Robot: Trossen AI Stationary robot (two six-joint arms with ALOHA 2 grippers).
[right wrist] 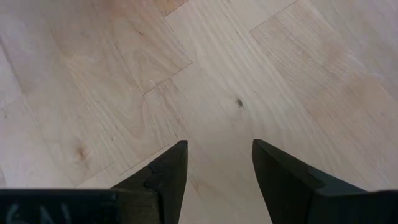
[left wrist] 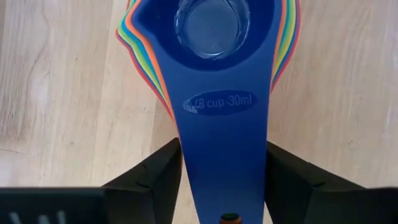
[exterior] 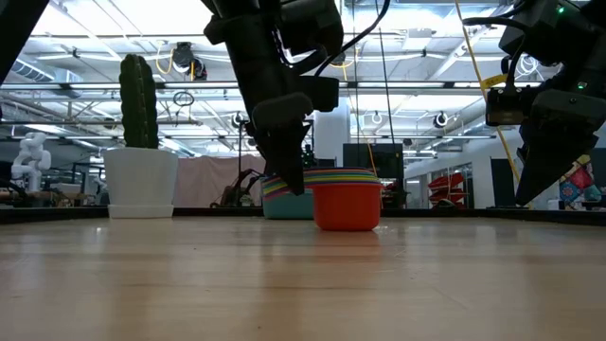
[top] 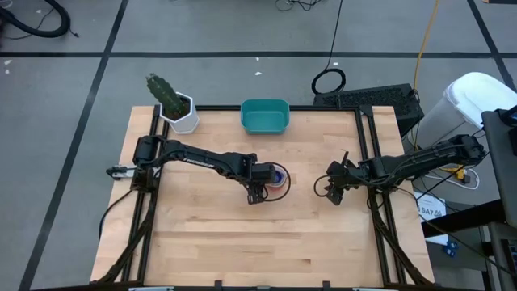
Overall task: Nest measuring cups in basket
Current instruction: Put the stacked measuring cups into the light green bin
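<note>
The measuring cups (top: pixel 277 176) stand nested in one stack mid-table, a red cup outermost (exterior: pixel 347 206) and a dark blue one innermost (left wrist: pixel 211 28). Their handles lie stacked, and they point toward my left gripper (left wrist: pixel 224 180), which is shut on them. The stack's bottom rests on the wood. The teal basket (top: pixel 265 115) stands at the table's far edge, apart from the stack. My right gripper (top: pixel 334 192) hangs open over bare wood on the table's right side (right wrist: pixel 219 174). My left gripper pinches the stacked handles between its two fingers, one on each long edge of the dark blue top handle (left wrist: pixel 186 155), near its free end. The fingers slant steeply down from above and lie across the handle. The stack still stands upright on the table.
A white pot with a cactus (top: pixel 182 113) stands at the far left corner, beside the basket. Bare wood runs between the stack and the basket and all along the near half of the table (top: pixel 266 250).
</note>
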